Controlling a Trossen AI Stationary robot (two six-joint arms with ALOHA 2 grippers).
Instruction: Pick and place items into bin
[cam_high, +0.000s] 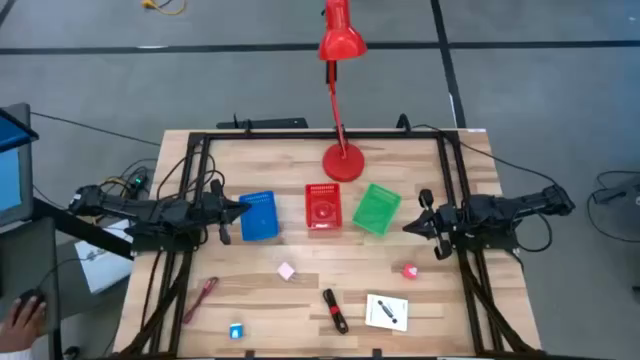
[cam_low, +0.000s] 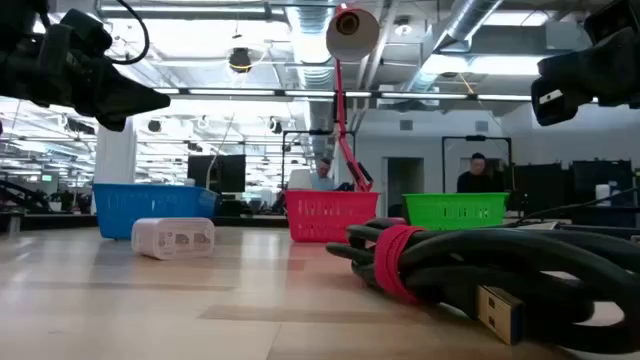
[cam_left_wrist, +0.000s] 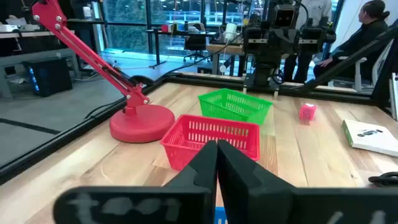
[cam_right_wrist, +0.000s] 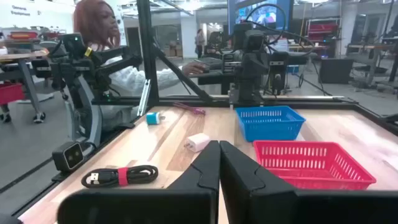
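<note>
Both arms hover above the table with nothing in their fingers. My left gripper (cam_high: 240, 210) is shut beside the blue bin (cam_high: 259, 216). My right gripper (cam_high: 408, 225) is shut beside the green bin (cam_high: 377, 209); the red bin (cam_high: 322, 206) stands between them. On the near half of the table lie a pale pink block (cam_high: 286, 271), a pinkish-red block-like piece (cam_high: 409, 270), a maroon cord (cam_high: 205, 297), a tiny blue cube (cam_high: 236, 331), a coiled black cable with a red tie (cam_high: 335, 311) and a white card (cam_high: 387, 311).
A red desk lamp stands with its base (cam_high: 344, 162) behind the red bin, and its head (cam_high: 341, 38) reaches past the far edge. A black frame (cam_high: 320, 135) runs around the table. A person (cam_right_wrist: 102, 37) sits beyond the table's left side.
</note>
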